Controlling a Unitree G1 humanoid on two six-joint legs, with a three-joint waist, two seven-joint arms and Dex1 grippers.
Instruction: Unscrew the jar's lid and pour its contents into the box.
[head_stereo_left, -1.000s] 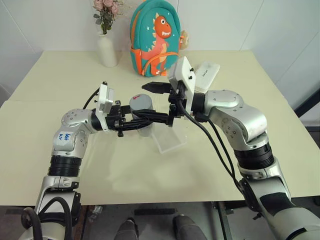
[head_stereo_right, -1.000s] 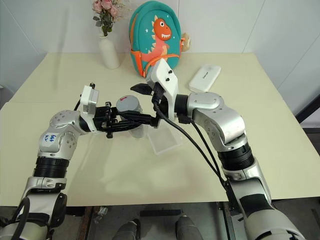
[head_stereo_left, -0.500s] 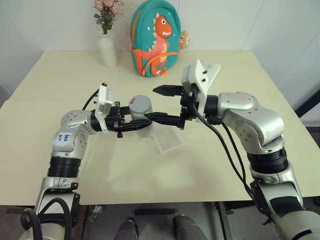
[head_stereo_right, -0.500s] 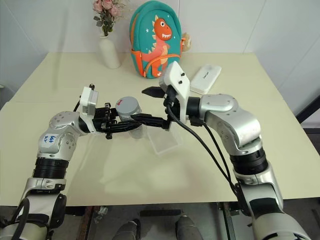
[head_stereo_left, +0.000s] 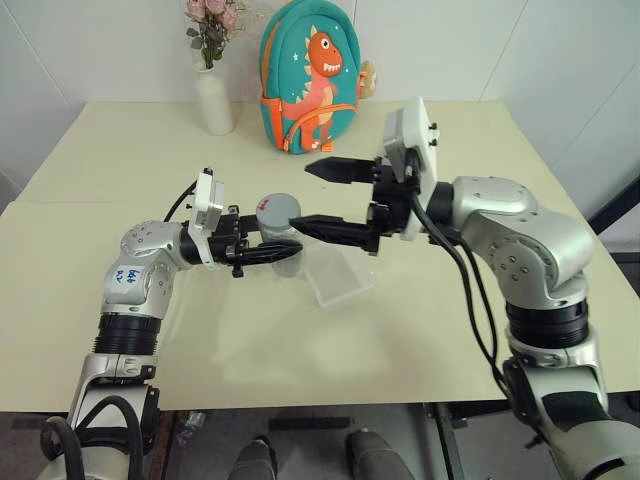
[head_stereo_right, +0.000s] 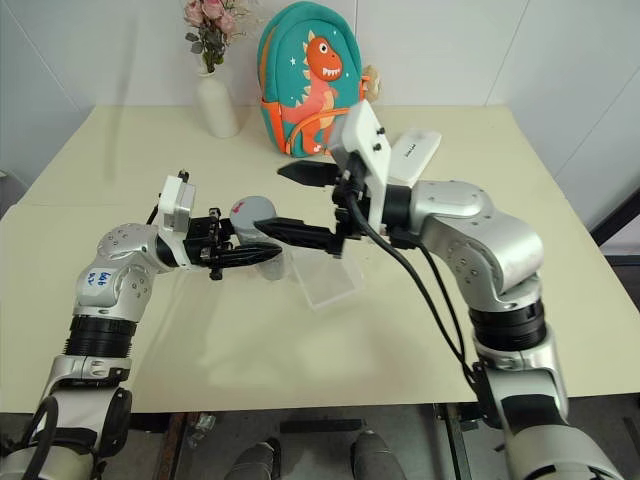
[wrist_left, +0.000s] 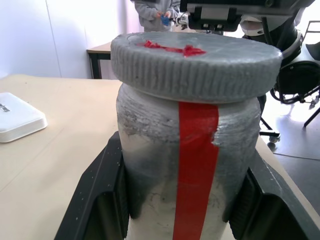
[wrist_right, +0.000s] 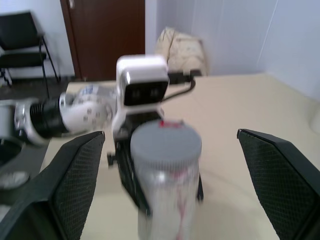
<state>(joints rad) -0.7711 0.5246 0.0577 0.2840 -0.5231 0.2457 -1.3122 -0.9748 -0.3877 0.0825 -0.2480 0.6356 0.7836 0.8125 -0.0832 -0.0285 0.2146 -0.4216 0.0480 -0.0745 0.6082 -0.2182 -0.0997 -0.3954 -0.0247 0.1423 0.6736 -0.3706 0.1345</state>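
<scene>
Cream tabletop (head_stereo_left: 120, 330) against a white wall; entries run left to right. White vase (head_stereo_left: 214, 100) with pink flowers at the far edge, unmoved since a second ago. Left gripper (head_stereo_left: 281, 250), fingers pressed onto the jar (head_stereo_left: 283, 240) and holding it upright above the table, in the same place as before. Jar: clear body with a red vertical stripe on its label, no lettering legible; the left wrist view shows a black finger (wrist_left: 95, 200) tight against each side of it. Lid (head_stereo_left: 279, 210): silver-grey, ribbed rim, red mark on top, seated on the jar; contents cannot be made out through the body. Teal backpack (head_stereo_left: 310, 75) with an orange dinosaur print stands at the far edge, unmoved. Box (head_stereo_left: 338, 275): clear plastic, on the table just right of the jar, unmoved. Right gripper (head_stereo_left: 318, 195): fingers spread wide, empty, pointing toward the jar; a second ago its fingers bracketed the lid, and it has since drawn back to the right and risen, one fingertip now above lid level behind the jar, the other just right of the lid. White oblong case (head_stereo_right: 412, 152) at far right, partly hidden by the right wrist; it bears small dark writing, unreadable. Left forearm carries a white sticker (head_stereo_left: 130, 273) with blue handwriting, not legible
</scene>
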